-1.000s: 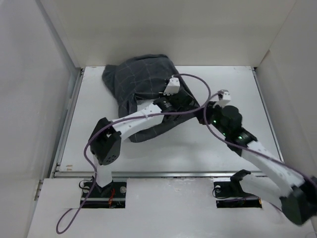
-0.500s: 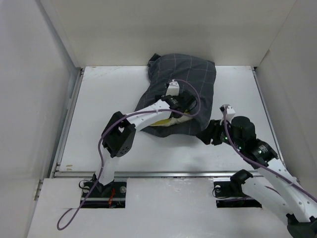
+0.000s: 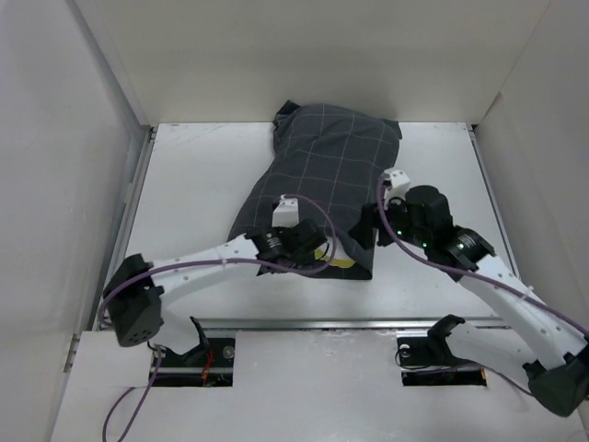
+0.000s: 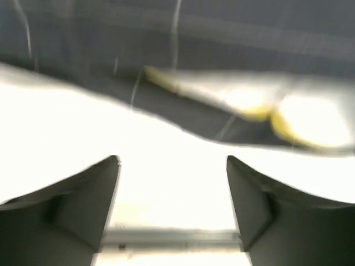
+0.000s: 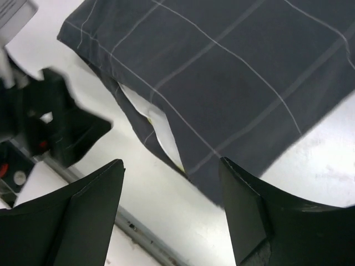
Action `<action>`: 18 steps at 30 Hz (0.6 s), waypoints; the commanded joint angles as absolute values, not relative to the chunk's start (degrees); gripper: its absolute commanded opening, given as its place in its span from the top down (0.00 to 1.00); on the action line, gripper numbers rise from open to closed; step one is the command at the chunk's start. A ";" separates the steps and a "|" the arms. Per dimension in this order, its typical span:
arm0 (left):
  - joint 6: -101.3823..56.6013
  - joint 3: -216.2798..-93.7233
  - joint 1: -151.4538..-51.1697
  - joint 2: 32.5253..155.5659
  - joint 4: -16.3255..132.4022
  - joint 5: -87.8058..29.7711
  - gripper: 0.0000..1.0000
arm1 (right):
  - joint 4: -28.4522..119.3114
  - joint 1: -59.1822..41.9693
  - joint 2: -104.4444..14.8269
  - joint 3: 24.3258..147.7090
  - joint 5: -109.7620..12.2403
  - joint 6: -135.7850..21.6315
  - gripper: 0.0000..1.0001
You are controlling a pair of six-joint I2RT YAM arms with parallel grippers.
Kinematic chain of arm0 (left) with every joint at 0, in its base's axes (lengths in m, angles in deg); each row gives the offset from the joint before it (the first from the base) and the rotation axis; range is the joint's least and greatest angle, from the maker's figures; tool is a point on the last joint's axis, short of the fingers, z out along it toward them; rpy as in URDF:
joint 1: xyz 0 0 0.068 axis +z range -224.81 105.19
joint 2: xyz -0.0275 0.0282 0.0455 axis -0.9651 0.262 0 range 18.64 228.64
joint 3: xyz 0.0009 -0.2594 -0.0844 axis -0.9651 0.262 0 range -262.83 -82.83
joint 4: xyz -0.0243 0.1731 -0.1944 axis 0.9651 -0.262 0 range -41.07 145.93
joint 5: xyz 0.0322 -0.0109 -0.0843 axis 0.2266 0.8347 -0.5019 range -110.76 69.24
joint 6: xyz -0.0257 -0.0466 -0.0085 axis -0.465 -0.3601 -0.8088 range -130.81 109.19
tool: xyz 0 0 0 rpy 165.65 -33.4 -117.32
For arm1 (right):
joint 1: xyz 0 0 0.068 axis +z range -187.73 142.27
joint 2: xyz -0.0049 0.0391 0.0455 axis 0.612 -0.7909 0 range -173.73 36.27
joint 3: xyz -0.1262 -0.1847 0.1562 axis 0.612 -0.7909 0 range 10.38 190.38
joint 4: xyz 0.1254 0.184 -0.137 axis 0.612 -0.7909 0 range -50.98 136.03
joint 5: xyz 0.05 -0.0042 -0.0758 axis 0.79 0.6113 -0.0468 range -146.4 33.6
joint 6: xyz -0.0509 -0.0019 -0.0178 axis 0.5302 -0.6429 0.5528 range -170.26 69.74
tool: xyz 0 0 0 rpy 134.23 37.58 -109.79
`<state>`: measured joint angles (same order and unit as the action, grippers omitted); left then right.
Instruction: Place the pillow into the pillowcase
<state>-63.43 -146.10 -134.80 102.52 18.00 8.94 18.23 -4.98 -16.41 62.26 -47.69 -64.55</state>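
Observation:
The dark grey checked pillowcase (image 3: 336, 170) lies flat on the table, running from the back wall toward the near edge. At its near open end a strip of the white and yellow pillow (image 3: 342, 265) peeks out; the rest of the pillow is inside. My left gripper (image 3: 317, 249) sits at that near end, open and empty, with the pillow edge (image 4: 288, 113) just ahead of its fingers (image 4: 100, 188). My right gripper (image 3: 362, 235) hovers over the case's near right corner, open, holding nothing. Below it show the pillowcase (image 5: 233, 77) and a white sliver of pillow (image 5: 161, 133).
White walls enclose the table (image 3: 193, 203) on the left, back and right. A metal rail (image 3: 304, 322) runs along the near edge. A purple cable (image 3: 166, 387) loops off the left arm. The left gripper's body (image 5: 61, 124) shows in the right wrist view.
Both grippers have opened and let go of the fabric. The pillowcase swung from the left to the right and settled flat. The left arm drew back toward the near edge.

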 commanded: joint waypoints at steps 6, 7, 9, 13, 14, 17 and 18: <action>-71.19 -124.19 -136.07 82.90 32.52 -2.73 0.63 | 25.28 8.31 -36.93 75.59 -52.35 -47.47 0.25; -71.19 -122.14 -136.07 81.76 39.52 -2.74 0.67 | 25.28 10.50 -38.07 75.60 -55.93 -45.80 0.25; -71.19 -118.18 -136.07 79.12 47.28 -2.74 0.67 | 26.95 11.22 -41.40 75.60 -58.94 -41.76 0.25; -66.89 -112.80 -134.93 80.33 62.25 -0.80 0.68 | 25.46 11.22 -47.04 77.97 -67.63 -40.15 0.25; -65.84 -112.80 -134.15 81.21 65.05 -0.11 0.68 | 24.76 11.22 -47.83 78.58 -68.52 -40.15 0.25; -61.19 -115.43 -133.62 85.78 69.36 1.47 0.68 | 26.16 11.22 -50.64 78.06 -69.06 -40.85 0.41; -60.56 -116.22 -133.61 87.09 70.25 1.48 0.70 | 25.55 11.22 -51.17 79.89 -68.36 -41.55 0.51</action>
